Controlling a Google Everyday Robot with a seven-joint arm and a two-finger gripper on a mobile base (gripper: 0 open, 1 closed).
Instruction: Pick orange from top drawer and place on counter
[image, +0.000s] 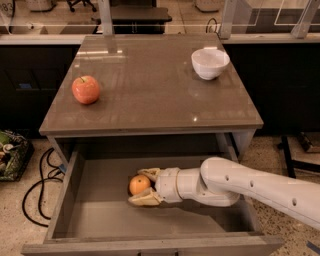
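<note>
The orange (138, 184) lies on the floor of the open top drawer (95, 215), left of centre. My gripper (141, 186) reaches into the drawer from the right. Its two tan fingers (142, 200) stand one behind and one in front of the orange, around it and close to its sides. I cannot tell whether they press on it. The white arm (250, 186) crosses the right half of the drawer. The counter (150, 90) above is glossy grey-brown.
A red apple (85, 89) stands on the counter's left side. A white bowl (210, 63) stands at its back right. Black cables (37, 185) lie on the floor left of the drawer. Dark cabinets flank the counter on both sides.
</note>
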